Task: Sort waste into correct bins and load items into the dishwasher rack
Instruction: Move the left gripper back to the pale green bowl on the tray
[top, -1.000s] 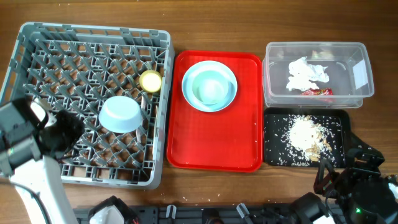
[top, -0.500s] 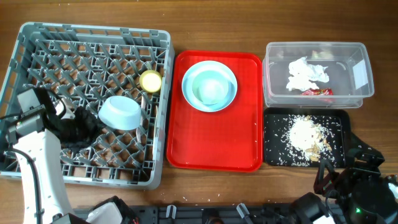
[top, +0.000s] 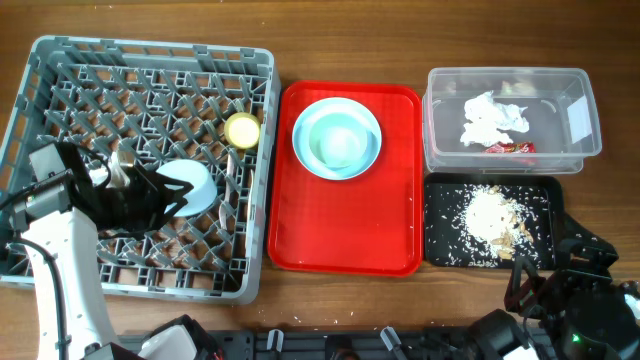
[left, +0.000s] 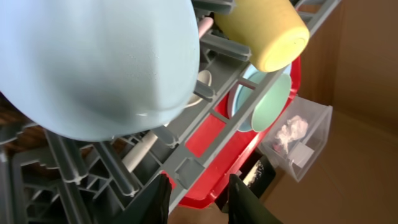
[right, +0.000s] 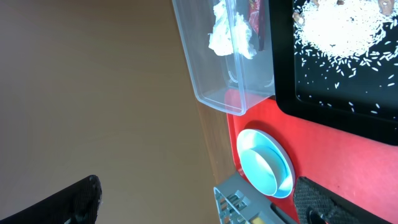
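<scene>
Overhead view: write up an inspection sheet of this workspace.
Surface: wooden table.
Job's things: rack holds cup, tilted bowl, cutlery; plate with second bowl on red tray; napkin, wrapper in tub; rice in black tray.
Clutter: pale crumbs at front edge.
Claws: left claw open beside tilted bowl; right claw open, empty.
Cables: dark cable along white arm.
Surroundings: nothing seen.

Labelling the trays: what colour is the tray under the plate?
The serving tray is red, clearest in the overhead view.
</scene>
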